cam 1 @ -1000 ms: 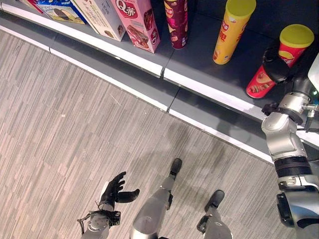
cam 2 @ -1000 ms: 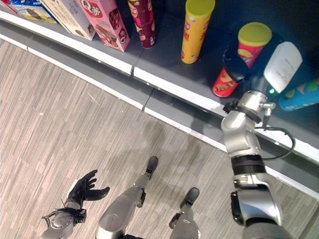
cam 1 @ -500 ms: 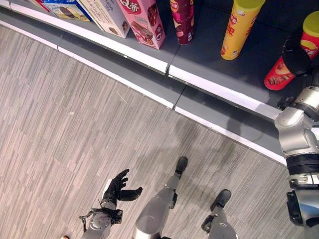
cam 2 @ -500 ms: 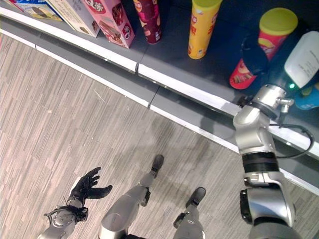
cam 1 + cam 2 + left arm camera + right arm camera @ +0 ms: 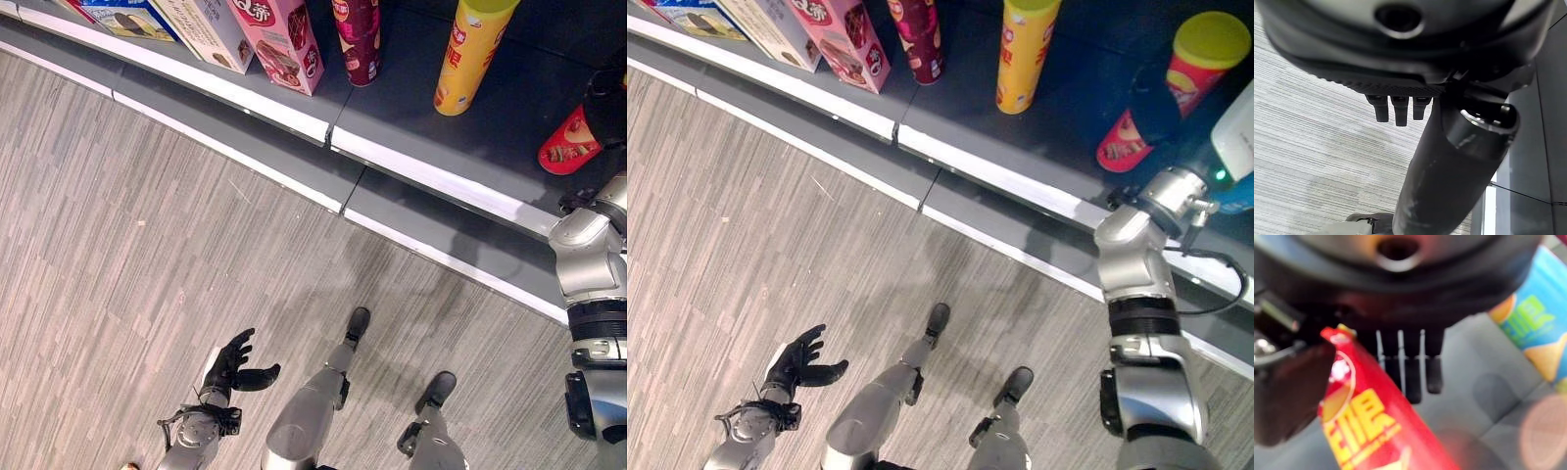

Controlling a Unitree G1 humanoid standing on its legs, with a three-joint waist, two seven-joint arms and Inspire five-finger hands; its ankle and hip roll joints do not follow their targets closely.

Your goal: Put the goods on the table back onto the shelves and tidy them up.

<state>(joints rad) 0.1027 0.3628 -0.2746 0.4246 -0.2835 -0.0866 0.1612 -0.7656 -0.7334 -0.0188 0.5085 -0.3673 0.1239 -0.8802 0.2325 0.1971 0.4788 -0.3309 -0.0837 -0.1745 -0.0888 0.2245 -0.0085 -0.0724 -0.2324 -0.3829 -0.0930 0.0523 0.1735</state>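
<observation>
1. Our right hand [image 5: 1154, 106] has its fingers [image 5: 1413, 374] and thumb curled round the red crisp tube [image 5: 1176, 73], which stands upright on the shelf deck; our left hand [image 5: 233, 364] hangs low over the floor with fingers loosely spread, holding nothing
2. The shelf [image 5: 411, 108] is the largest thing before us: a dark deck with a white front edge strip, and the grey striped floor [image 5: 118, 245] below it
3. Next in size, three cartons stand at the far left of the deck: a blue one [image 5: 122, 18], a beige one [image 5: 201, 29] and a pink biscuit box [image 5: 279, 44]
4. Then the tubes: a maroon tube [image 5: 360, 39] and a yellow tube [image 5: 468, 54] stand upright and well apart, while a blue tube [image 5: 1530, 328] stands just beside the red one
5. Risks, as we judge them: the red tube is upright, so we can let go now, but the hand could knock the blue tube beside it; we need not right the red one before opening the hand
</observation>
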